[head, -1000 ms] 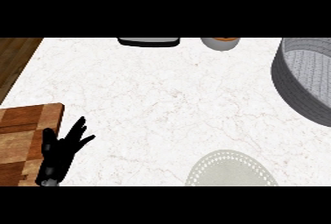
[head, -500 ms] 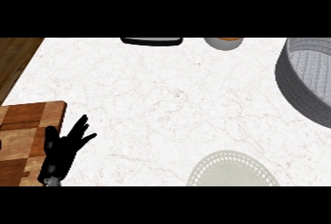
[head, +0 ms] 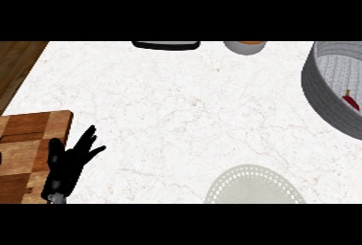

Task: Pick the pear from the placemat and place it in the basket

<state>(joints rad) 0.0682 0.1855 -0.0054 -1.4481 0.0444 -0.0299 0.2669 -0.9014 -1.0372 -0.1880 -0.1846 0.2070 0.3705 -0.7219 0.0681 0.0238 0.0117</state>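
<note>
**Anyone see the pear?**

We can spot the pear: none shows on the placemat (head: 254, 184), but it's the small red something (head: 348, 98) in the basket (head: 320, 98). Our left hand (head: 71, 160) rests open beside the cutting board (head: 28, 143), holding nothing; the right hand's out of frame. Pears are probably firm, smooth and bruisable, so we'd wrap the wide belly.

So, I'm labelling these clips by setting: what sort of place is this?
Most likely a kitchen counter: a white marble top, a checkered wooden cutting board at the left, and a bowl at the far edge.
</note>
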